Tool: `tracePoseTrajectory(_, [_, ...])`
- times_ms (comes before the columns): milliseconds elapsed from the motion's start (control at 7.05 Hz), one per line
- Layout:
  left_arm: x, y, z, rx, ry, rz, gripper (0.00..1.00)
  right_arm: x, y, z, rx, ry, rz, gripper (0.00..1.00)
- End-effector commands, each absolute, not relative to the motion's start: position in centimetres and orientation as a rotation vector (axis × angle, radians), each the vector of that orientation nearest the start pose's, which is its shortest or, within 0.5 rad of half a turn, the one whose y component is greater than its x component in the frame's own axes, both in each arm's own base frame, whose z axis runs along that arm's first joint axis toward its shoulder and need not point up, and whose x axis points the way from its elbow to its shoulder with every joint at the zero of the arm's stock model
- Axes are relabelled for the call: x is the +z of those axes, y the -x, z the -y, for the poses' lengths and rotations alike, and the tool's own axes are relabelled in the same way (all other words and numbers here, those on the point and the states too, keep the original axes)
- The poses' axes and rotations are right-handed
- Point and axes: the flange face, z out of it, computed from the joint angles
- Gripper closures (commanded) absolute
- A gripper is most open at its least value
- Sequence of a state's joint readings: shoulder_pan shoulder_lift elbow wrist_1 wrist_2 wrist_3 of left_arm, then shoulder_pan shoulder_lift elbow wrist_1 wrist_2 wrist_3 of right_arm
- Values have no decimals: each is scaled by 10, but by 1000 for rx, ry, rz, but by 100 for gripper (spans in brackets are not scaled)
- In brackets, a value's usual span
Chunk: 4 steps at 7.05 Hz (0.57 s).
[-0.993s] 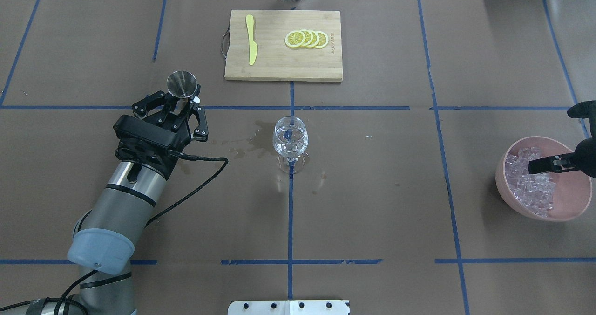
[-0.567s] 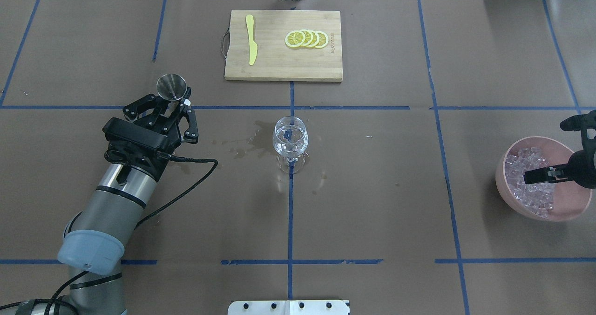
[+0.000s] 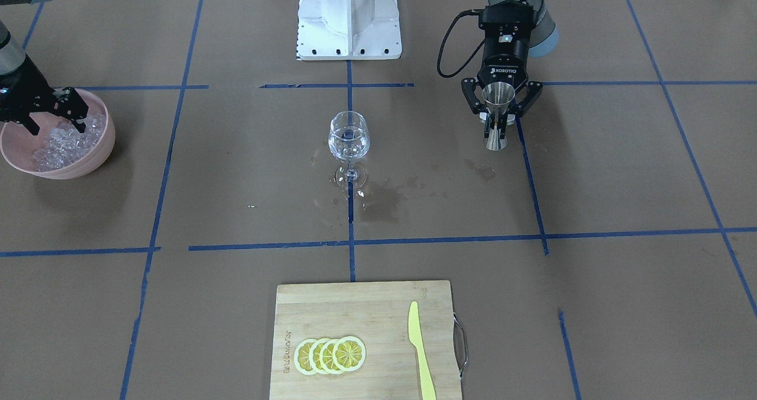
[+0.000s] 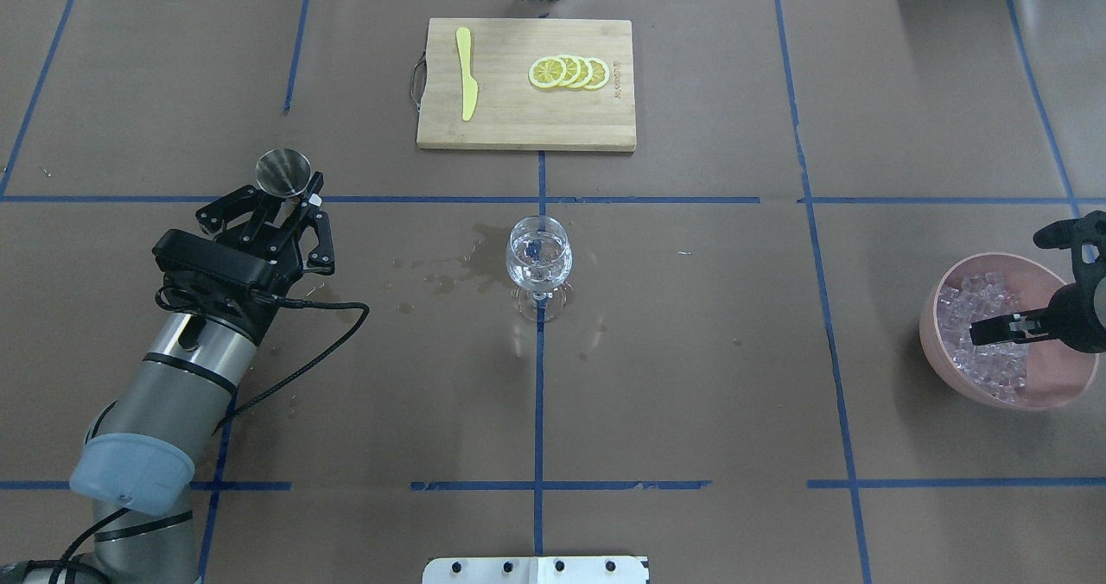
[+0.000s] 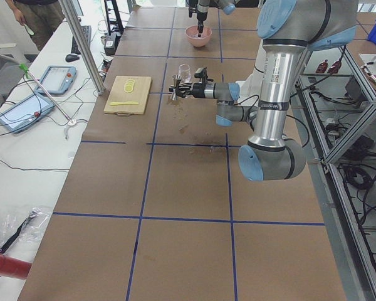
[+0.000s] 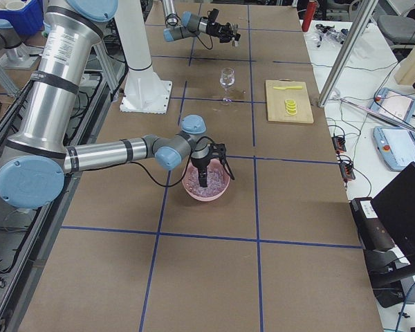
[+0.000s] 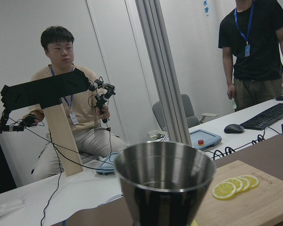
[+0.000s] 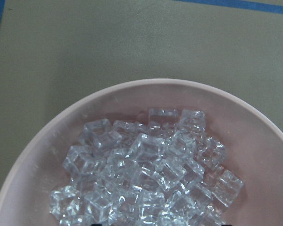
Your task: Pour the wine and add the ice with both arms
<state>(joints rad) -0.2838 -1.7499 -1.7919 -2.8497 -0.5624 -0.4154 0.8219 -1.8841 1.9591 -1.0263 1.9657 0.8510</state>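
The ROBOTIQ-marked left gripper (image 4: 289, 197) is clamping a shiny conical steel jigger (image 4: 282, 172). A clear stemmed glass (image 4: 539, 256) is standing mid-table. Glinting translucent cubes of ice (image 4: 976, 307) are lying heaped in a pink bowl (image 4: 1050, 390), the right gripper (image 3: 55, 125) hanging over them, fingers spread wide.
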Motion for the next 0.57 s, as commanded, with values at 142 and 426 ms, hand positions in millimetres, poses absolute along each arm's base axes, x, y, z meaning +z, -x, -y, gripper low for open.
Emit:
tracePoseTrajectory(142, [330,-394,342,-180,-1509,-624,100,558,203,357,-28,-147,703,38])
tracePoseTrajectory(426, [336,-392,342,-171,-1505,-615,100,558,204,356,-39,-142,706,74])
